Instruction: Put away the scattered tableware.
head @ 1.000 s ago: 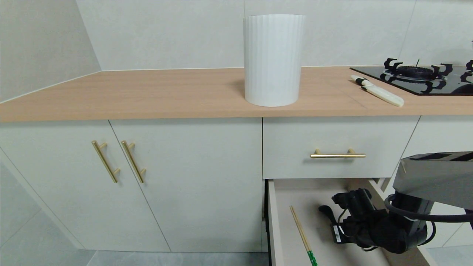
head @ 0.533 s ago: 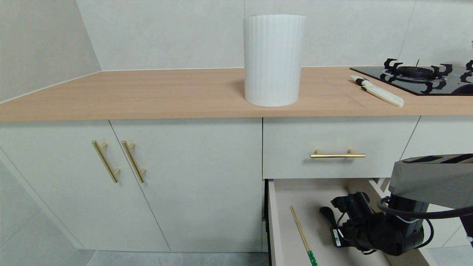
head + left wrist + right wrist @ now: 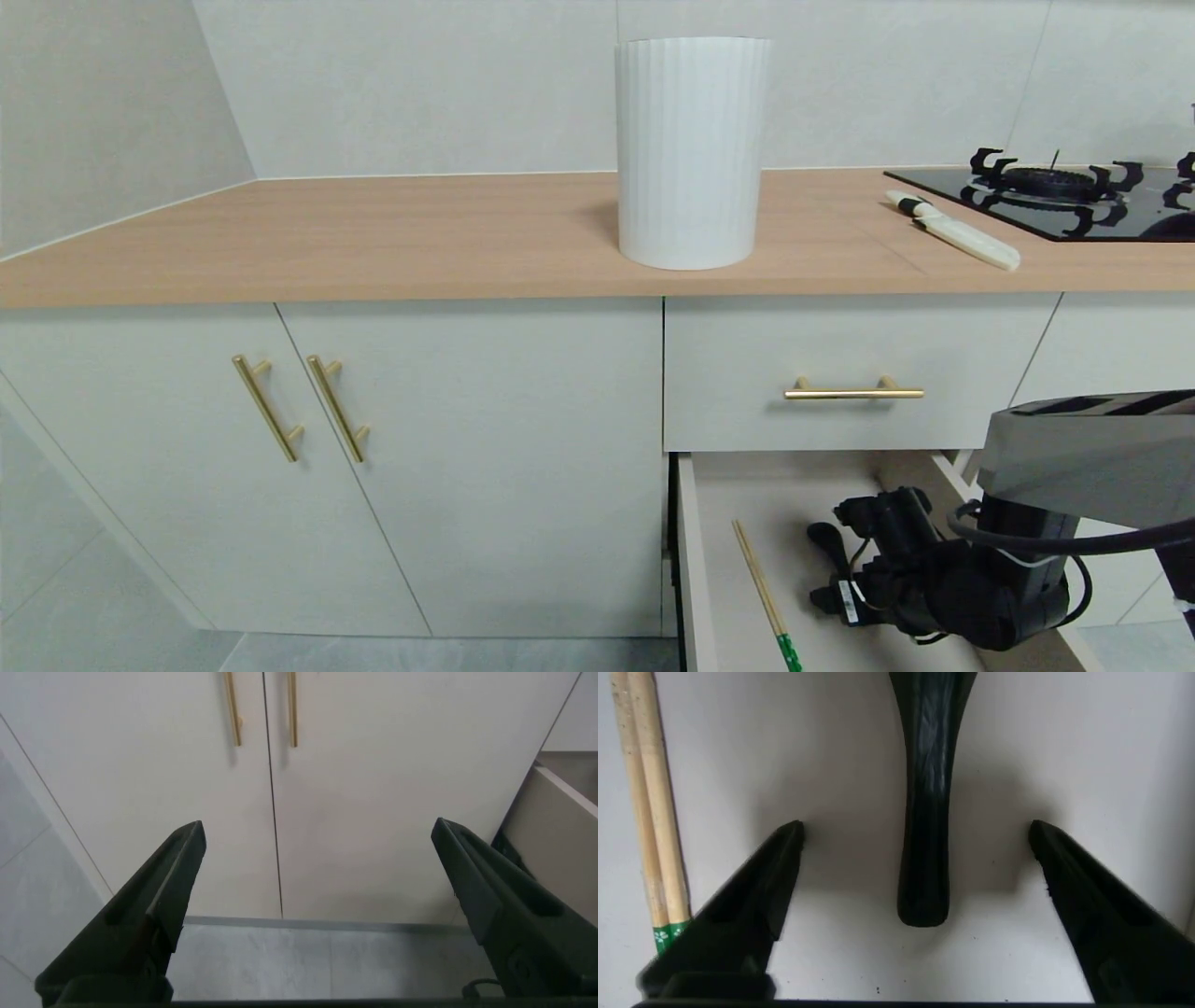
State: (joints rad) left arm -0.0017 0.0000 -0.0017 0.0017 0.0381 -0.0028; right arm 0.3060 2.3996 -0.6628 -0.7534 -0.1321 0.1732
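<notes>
The right claw (image 3: 915, 833) hung low inside the open lower drawer (image 3: 693, 560), its two fingers spread wide apart and gripping nothing. Between them, touching neither, lay the handle of a black spoon (image 3: 926, 784), flat on the pale drawer floor with its rounded end towards the wrist camera. A pair of wooden chopsticks (image 3: 761, 588) with green-patterned tips rested in the same drawer, side by side and touching each other. They lay beside the spoon on the side nearer the cabinet doors (image 3: 467, 467), outside the claw's span.

Above the open drawer, the upper drawer (image 3: 840, 345) was closed, its gold bar handle (image 3: 853, 393) level across the front.

On the wooden counter (image 3: 373, 233) stood a tall white ribbed container (image 3: 691, 149), upright and close to the front edge. Well to its right a knife (image 3: 952, 229) with a pale blade cover lay flat on the counter, just beside the black gas hob (image 3: 1055, 187).

The left claw (image 3: 318, 831) was down in front of the cabinet doors, fingers wide apart and empty. The left wrist view showed the doors' two gold handles (image 3: 263, 709), the grey tiled floor (image 3: 308, 961) at their foot, and the side of the pulled-out drawer at the edge.
</notes>
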